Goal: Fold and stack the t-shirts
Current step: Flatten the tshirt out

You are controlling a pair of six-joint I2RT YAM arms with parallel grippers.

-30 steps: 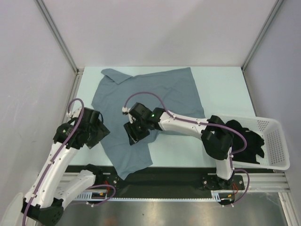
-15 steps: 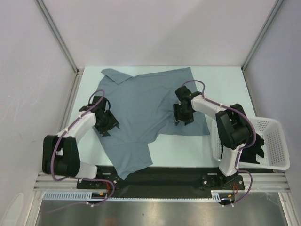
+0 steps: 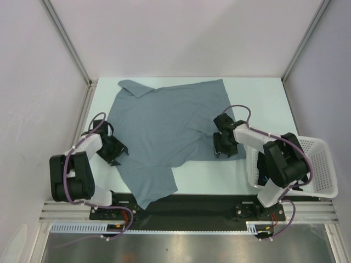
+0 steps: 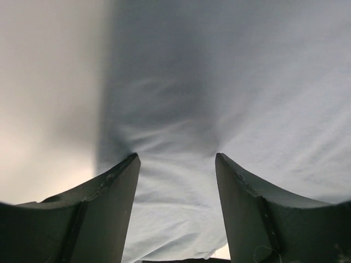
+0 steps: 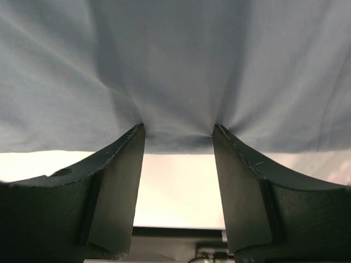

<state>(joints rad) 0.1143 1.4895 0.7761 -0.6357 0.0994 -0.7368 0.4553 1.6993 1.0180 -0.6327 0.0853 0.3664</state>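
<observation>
Views from above and from both wrists, one instant. Grey-blue t-shirt (image 3: 164, 118) lies spread on the pale table (image 3: 258, 93), its collar toward the far left corner and one flap of cloth reaching the near edge. The fabric is flat over most of its area, with soft creases through the middle.

Left gripper (image 4: 175, 159) is set down on the shirt's left margin and right gripper (image 5: 178, 129) on its right near edge, so the two stand at opposite sides of the garment, well apart.

Left fingers (image 4: 109, 197) are spread wide with their tips pressed onto the cloth. A band of fabric lies between them, drawn into fine puckers that run toward each tip (the cloth's border and bare table show just left of the left-hand tip). Nothing is pinched between the pads.

Right fingers (image 5: 244, 181) are likewise held apart, their tips meeting the shirt at its hem, which runs straight across the gap. Wrinkles fan from both tips into the cloth, and bare table fills the gap nearer the wrist. Neither gripper has closed on the fabric.

White lattice basket (image 3: 323, 164) sits at the table's near right corner, partly behind the right arm (image 3: 282, 161); black cloth can be made out inside it from above.
</observation>
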